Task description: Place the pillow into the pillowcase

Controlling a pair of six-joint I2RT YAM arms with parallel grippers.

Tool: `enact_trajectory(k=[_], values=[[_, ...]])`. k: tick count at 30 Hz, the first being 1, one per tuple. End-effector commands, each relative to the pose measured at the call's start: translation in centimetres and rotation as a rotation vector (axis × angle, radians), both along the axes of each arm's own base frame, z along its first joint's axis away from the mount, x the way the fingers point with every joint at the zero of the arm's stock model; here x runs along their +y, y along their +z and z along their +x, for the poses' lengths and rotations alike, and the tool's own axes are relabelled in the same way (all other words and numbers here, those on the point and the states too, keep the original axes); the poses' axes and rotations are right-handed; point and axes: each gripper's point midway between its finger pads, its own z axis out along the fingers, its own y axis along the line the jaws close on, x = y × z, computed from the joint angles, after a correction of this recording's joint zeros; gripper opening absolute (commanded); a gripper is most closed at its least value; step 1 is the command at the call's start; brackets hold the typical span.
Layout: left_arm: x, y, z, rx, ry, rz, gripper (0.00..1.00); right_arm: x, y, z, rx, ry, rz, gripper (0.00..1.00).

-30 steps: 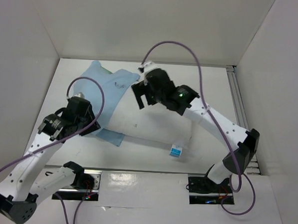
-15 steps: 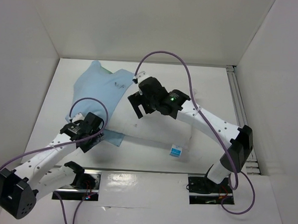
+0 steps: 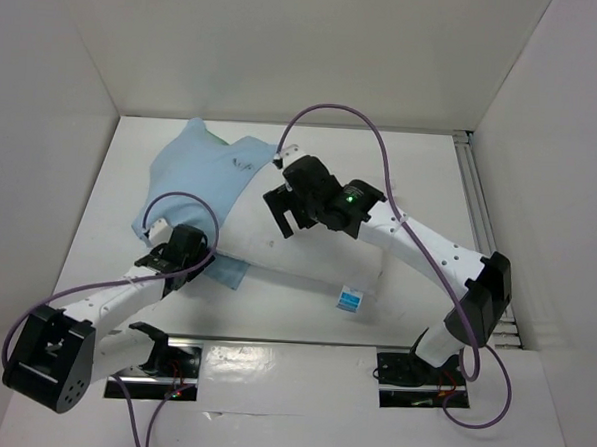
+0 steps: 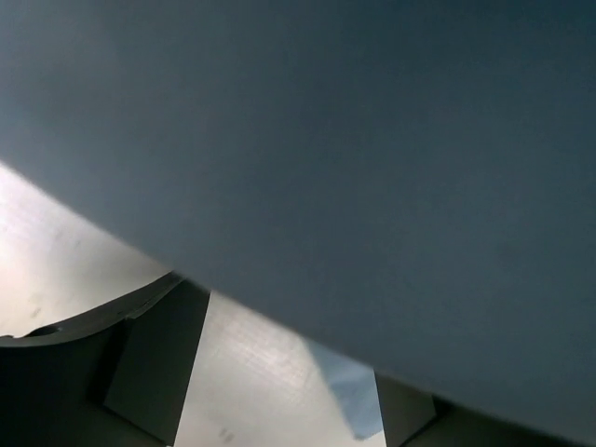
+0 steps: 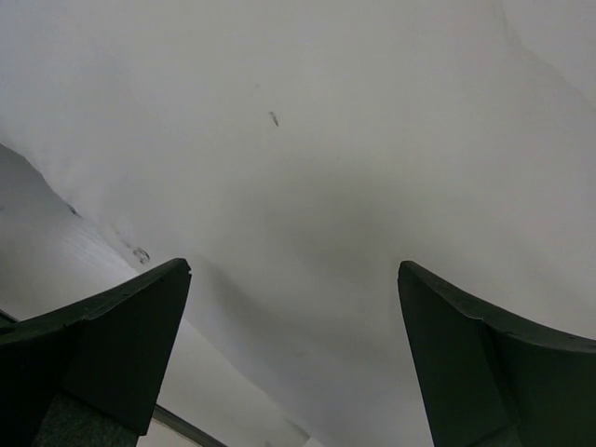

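Right hand (image 3: 287, 215), spread wide, sits over the pillow (image 3: 311, 266), seemingly only partly inside the pillowcase (image 3: 196, 168), label (image 3: 352, 299) end not yet in; left hand (image 3: 182, 252) grip untellable.

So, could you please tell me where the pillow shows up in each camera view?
Top external: the pillow lies mid-table, its left part covered by the pillowcase.
Left wrist: the pillow cannot be made out; the pillowcase fills most of the picture.
Right wrist: the pillow fills nearly the whole picture, close up.
Shared landmark: the pillowcase, in the top and left wrist views only.
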Motion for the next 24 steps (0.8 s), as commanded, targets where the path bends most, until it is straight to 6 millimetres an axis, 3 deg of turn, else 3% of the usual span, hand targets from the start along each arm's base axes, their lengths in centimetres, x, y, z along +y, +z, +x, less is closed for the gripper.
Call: enact_trajectory(k=[1,4,5,7,16,17,18,23,24], values=[[0.0,0.1,3.0,-0.112,-0.029,-0.005,0.79,-2.2,0.1,-0.7,0.015,-0.033,-0.038,1.00],[-0.7,0.5,4.3,-0.155,-0.049,-0.038,0.82,-3.5,0.1,-1.1,0.028,-0.056,-0.054,1.00],[-0.9,-0.1,4.1,-0.132,-0.060,-0.045,0.81,-3.8,-0.4,-1.3,0.040,-0.056,-0.069,1.00],[-1.1,0.7,5.3,-0.167,-0.055,-0.061,0.79,-4.4,-0.3,-1.3,0.048,-0.074,-0.067,1.00],[-2.3,-1.1,7.7,-0.116,-0.078,-0.133,0.28,-4.7,-0.3,-1.4,0.089,-0.074,-0.030,1.00],[-2.5,-1.0,8.0,-0.116,-0.085,-0.141,0.11,-4.7,-0.8,-1.5,0.108,-0.069,-0.041,1.00],[-2.1,-1.2,8.0,-0.096,-0.081,-0.131,0.00,-4.6,-1.1,-1.5,0.114,-0.069,-0.048,1.00],[-2.3,1.3,7.8,-0.028,-0.127,-0.117,0.00,-3.5,-1.2,-1.6,0.151,-0.027,-0.039,1.00],[-2.5,3.0,7.8,-0.062,-0.143,-0.125,0.00,-3.3,-1.6,-1.6,0.167,-0.021,-0.047,1.00]])
